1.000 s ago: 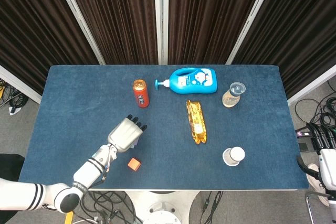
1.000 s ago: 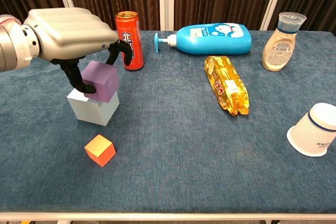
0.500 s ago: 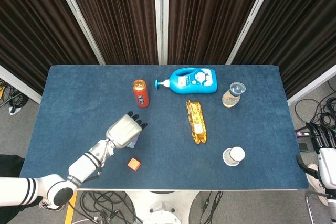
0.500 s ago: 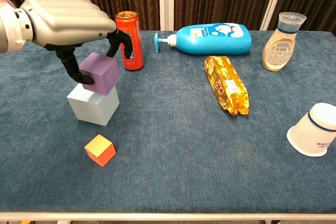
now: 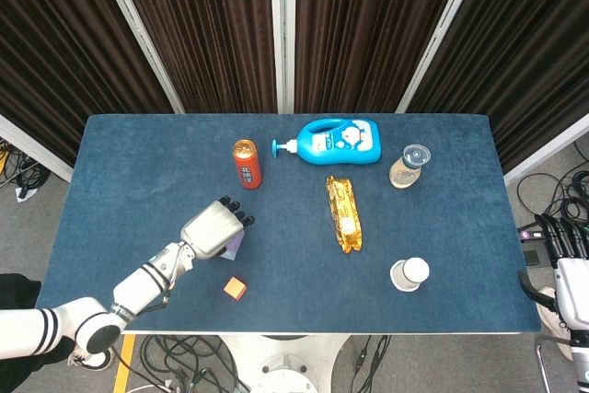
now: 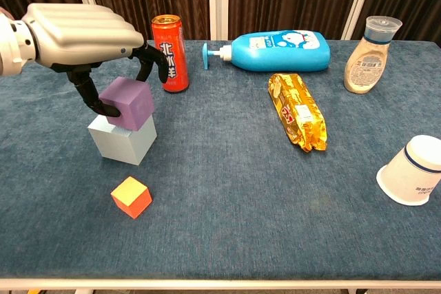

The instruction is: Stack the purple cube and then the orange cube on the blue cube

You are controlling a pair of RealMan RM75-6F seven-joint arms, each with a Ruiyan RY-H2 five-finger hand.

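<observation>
The left hand (image 6: 83,29) was positioned over the cube stack, palm down, with its fingers curled downward. It gripped the purple cube (image 6: 127,103): a dark fingertip (image 6: 103,107) pressed the cube's left face, and other fingers came down behind it. In the head view the same hand (image 5: 213,228) covered most of the stack. The right hand (image 5: 572,275) showed only at the right edge of the head view, off the table (image 6: 227,191); whether it was open or closed could not be told.

Cube count: three.
- One purple cube, held by the left hand, sitting slightly tilted on top of the blue cube (image 6: 122,139).
- One blue cube, resting on the table directly beneath the purple cube.
- One orange cube (image 6: 131,197), alone on the table near the blue cube, at 6 o'clock from it in the chest view, not touching it.

Other items, one of each, placed by clock direction from the stack in the chest view:
- One red can (image 6: 169,53), upright, at 1 o'clock, just beyond the hand's fingers.
- One blue pump bottle (image 6: 275,50), lying on its side, at 2 o'clock, nozzle pointing toward the can.
- One yellow snack pack (image 6: 298,111), lying flat, at 3 o'clock, well apart from the stack.
- One small capped bottle (image 6: 371,46), upright, far right at 2 o'clock.
- One white paper cup (image 6: 416,170), standing upside down, at 4 o'clock near the right edge.
</observation>
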